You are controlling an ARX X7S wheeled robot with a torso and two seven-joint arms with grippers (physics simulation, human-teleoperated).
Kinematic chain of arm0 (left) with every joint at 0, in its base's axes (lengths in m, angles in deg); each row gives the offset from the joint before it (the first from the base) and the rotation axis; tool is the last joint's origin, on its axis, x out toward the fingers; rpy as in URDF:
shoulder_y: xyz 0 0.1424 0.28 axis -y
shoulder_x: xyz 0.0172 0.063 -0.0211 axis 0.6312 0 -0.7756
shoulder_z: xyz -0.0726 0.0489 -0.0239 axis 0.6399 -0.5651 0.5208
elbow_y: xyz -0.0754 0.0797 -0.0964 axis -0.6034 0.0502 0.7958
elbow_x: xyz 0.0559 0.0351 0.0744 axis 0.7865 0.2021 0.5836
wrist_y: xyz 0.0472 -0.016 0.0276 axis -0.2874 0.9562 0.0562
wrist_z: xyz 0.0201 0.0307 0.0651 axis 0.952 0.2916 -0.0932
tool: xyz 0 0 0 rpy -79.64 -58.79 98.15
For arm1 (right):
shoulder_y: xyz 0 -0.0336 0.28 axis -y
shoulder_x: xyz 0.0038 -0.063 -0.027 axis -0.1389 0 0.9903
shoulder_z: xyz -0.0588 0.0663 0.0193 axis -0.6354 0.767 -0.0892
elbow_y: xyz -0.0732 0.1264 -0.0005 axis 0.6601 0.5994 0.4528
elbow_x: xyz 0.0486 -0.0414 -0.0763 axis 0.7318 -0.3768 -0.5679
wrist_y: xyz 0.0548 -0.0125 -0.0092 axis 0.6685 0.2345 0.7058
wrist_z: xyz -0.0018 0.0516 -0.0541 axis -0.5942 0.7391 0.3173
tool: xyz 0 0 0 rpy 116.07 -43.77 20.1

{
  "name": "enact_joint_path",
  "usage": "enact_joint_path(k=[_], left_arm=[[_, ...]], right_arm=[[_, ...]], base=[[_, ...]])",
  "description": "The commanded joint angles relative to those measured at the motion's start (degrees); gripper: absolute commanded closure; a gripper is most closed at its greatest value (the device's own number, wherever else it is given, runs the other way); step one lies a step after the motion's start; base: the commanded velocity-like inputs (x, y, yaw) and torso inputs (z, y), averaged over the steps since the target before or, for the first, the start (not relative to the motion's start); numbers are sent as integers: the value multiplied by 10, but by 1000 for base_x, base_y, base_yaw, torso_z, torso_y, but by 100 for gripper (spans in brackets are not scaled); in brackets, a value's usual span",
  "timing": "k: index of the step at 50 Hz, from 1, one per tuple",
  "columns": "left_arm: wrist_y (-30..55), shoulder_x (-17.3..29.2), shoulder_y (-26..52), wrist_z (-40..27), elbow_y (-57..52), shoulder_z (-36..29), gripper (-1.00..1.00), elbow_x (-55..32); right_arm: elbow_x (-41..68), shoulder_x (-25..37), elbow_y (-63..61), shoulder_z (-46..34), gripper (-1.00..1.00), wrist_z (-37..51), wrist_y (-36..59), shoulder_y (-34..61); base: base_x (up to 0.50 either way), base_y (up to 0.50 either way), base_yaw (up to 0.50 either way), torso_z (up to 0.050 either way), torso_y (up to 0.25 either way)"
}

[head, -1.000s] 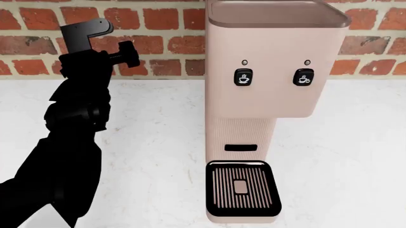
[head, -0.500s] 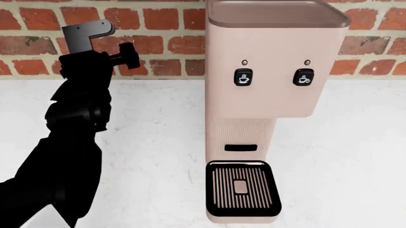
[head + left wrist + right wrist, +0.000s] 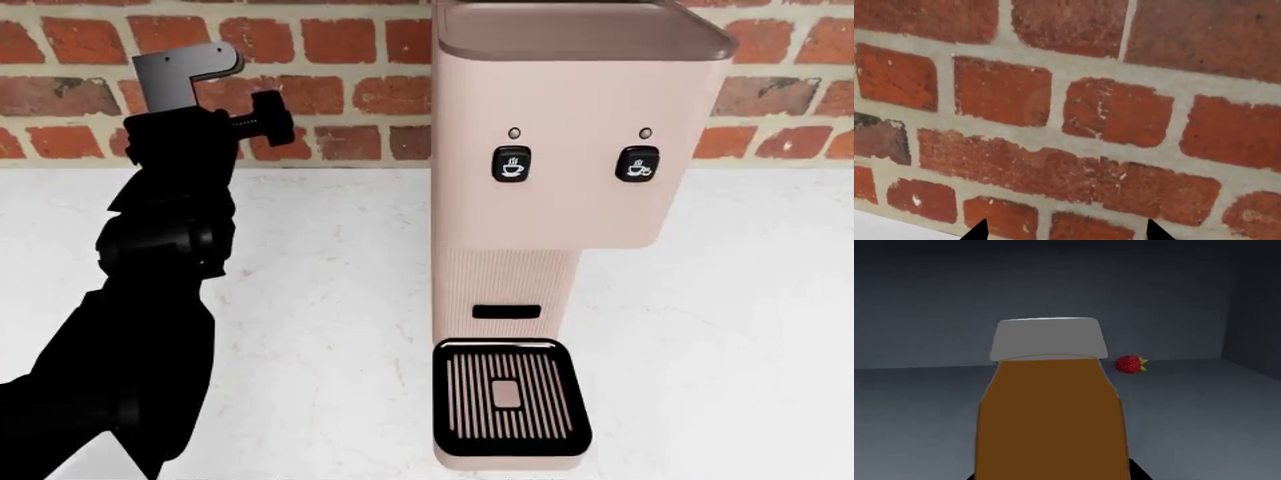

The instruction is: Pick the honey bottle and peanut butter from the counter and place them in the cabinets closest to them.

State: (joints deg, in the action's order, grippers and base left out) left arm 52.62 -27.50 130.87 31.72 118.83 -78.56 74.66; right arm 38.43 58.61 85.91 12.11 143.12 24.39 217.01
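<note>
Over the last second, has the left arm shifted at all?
Barely: the left arm's grey bracket has crept slightly right and down against the brick wall; the coffee machine stays fixed.

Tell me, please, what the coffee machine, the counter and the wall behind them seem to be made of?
Coffee machine: probably smooth matte pink plastic, with a black slotted drip tray. Counter: looks like pale stone or laminate, faintly mottled and matte. Wall: rough red brick with grey mortar joints; the left wrist view shows chipped, uneven faces.
</note>
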Motion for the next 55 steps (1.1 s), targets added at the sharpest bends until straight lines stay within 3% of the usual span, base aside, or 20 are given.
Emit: enact_joint_path(k=[1, 8, 17, 21, 25, 27, 35, 55], left_arm=[[0, 0, 0, -1, 0, -3, -100, 0], [1, 0, 0, 1, 0, -6, -100, 0], [5, 0, 0, 4, 0, -8, -100, -1], [5, 0, 0, 4, 0, -9, -100, -1], [5, 0, 0, 5, 0, -9, -100, -1], [5, 0, 0, 5, 0, -9, -100, -1], [5, 0, 0, 5, 0, -10, -100, -1], [7, 0, 0, 10, 0, -10, -100, -3]], right_arm=[[-142, -9, 180, -35, -100, -99, 22, 0], [-64, -1, 143, -83, -100, -55, 23, 0], [-186, -19, 38, -73, -100, -123, 23, 0], [-300, -36, -9, -64, -100, -205, 23, 0], [-591, -85, -43, -34, -100, -428, 23, 0], [-623, -85, -61, -44, -100, -455, 23, 0], [-649, -85, -91, -58, -100, -476, 23, 0], [-543, -85, -128, -72, -100, -382, 9, 0]], base=[[0, 0, 0, 0, 0], [5, 0, 0, -1, 0], [6, 0, 1, -1, 0], [7, 0, 1, -3, 0], [6, 0, 3, 0, 0], [0, 0, 0, 0, 0], [0, 0, 0, 0, 0], [0, 0, 0, 0, 0]])
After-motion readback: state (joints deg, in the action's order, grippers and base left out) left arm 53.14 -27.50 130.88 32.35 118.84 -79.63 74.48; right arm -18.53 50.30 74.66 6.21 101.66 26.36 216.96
